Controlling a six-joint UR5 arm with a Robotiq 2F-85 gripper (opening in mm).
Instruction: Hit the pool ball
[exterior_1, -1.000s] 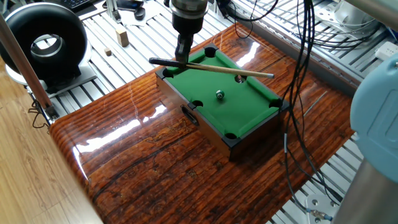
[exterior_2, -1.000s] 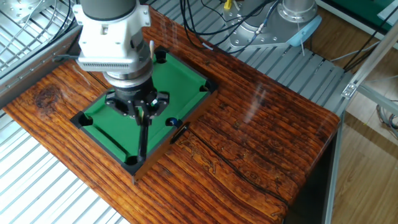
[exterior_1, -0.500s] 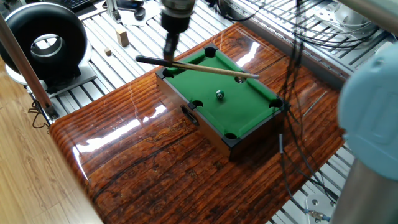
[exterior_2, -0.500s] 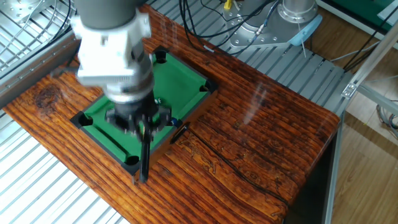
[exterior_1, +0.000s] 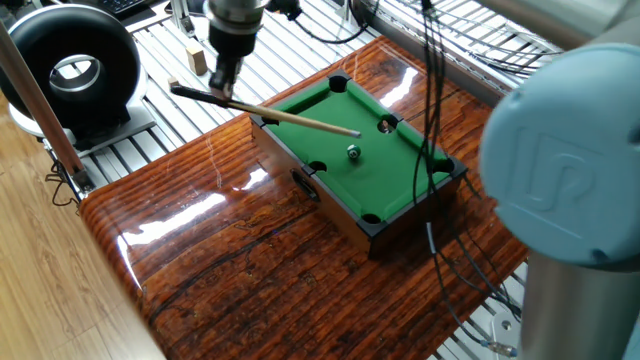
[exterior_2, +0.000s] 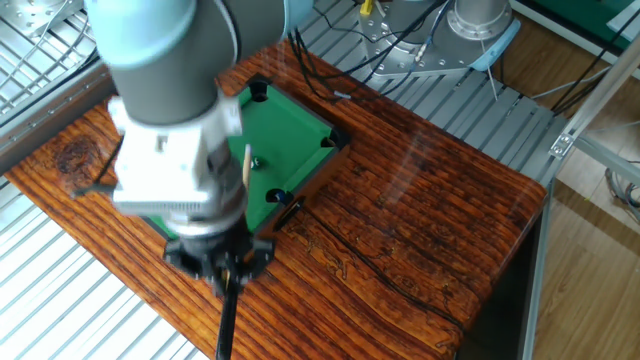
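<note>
The pool ball (exterior_1: 353, 152) is a small dark glossy ball resting near the middle of the green felt of the mini pool table (exterior_1: 300, 150). It also shows in the other fixed view (exterior_2: 255, 162). My gripper (exterior_1: 220, 88) is shut on the butt of a long thin wooden cue stick (exterior_1: 290, 117), held level, left of the table. The cue's tip hangs over the felt, a short way short of the ball. In the other fixed view my gripper (exterior_2: 226, 268) hides the near end of the table; the cue (exterior_2: 245, 165) points at the ball.
The mini table sits on a glossy wooden tabletop (exterior_1: 230, 250). A black round device (exterior_1: 70, 70) stands at the back left. Small wooden blocks (exterior_1: 197, 58) lie on the slatted surface behind. Cables (exterior_1: 430, 90) hang over the right side.
My gripper has pulled the cue back along its length, away from the ball. The ball has not moved.
</note>
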